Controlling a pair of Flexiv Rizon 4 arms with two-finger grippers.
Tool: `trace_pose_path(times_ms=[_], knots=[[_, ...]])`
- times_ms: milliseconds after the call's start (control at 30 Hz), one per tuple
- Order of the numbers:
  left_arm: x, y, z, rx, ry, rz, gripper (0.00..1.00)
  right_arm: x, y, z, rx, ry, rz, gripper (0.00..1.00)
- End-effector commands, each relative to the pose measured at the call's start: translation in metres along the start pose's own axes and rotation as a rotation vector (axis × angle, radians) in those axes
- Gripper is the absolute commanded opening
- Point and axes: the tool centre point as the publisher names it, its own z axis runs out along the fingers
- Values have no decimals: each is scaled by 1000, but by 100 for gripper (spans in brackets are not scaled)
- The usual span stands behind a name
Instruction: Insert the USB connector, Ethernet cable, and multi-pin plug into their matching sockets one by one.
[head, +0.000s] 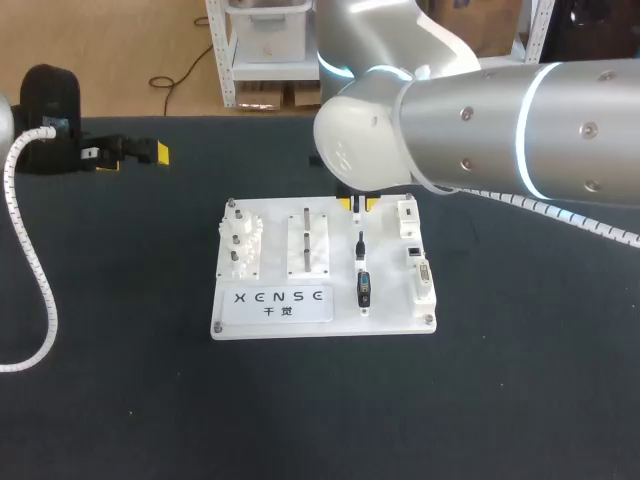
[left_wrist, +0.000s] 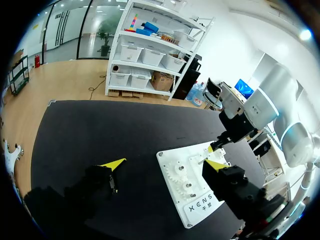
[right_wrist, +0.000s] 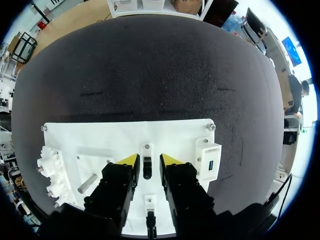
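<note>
Right gripper (right_wrist: 149, 160): my fingers stand a little apart and hold nothing.
Between the tips: a small black piece (right_wrist: 146, 168) on the board, with a gap showing on each side of it.
Under it: the far edge of the white board (right_wrist: 100, 135).
Just beside my right finger: a white socket block (right_wrist: 209, 162) with a blue port, at the board's far right corner.
Back along my fingers: a white clip (right_wrist: 150, 201) with a thin black lead (head: 359, 245) running from it.
Plug (head: 364, 288): black with a blue patch, lying flat on the board at the near end of that lead; no gripper touches it.
Right edge of the board: a small dark socket (head: 413, 250), then a wider grey socket (head: 425, 280) nearer me, both beside the plug.
Middle of the board: a white plate with upright metal pegs.
Left edge of the board: gears (head: 238, 245) in a row.
Left gripper (head: 158, 152): fingers spread wide, nothing between them, over the dark table (head: 520, 380), well apart from the board.
</note>
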Motion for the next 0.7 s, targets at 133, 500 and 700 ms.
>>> trace_pose_path(times_ms=[133,500,700], knots=[[0,0,0,0,0,0,100,-1,4,1,7,6,-10,21],[0,0,0,0,0,0,100,0,5,1,17,4,-25,1],[0,0,0,0,0,0,100,0,3,-1,19,-1,-24,0]])
